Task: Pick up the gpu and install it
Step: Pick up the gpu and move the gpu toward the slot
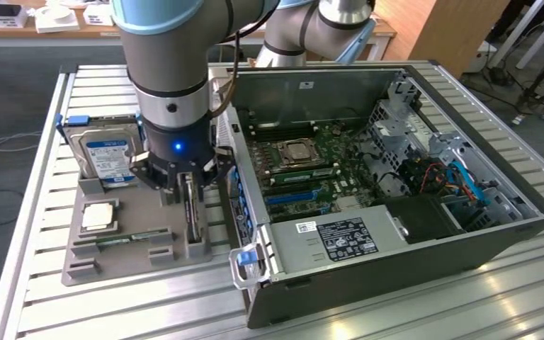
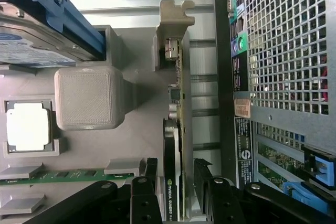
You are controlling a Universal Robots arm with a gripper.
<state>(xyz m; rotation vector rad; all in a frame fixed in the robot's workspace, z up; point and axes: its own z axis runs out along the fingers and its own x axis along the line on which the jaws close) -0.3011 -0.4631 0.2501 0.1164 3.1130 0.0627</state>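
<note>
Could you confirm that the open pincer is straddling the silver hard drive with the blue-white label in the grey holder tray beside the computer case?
Not quite: the open pincer straddles the thin black graphics card with the silvery end bracket, not the silver hard drive. The wrist view shows this; the card does stand in the grey holder tray beside the black computer case.

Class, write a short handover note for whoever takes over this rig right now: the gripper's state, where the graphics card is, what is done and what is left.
The gripper is open, straddling the graphics card without clamping it.
The graphics card stands on edge in its slot in the grey tray, beside the open computer case.
Done: gripper lowered around the card.
Left: grip it, lift it, fit it into the case.
</note>
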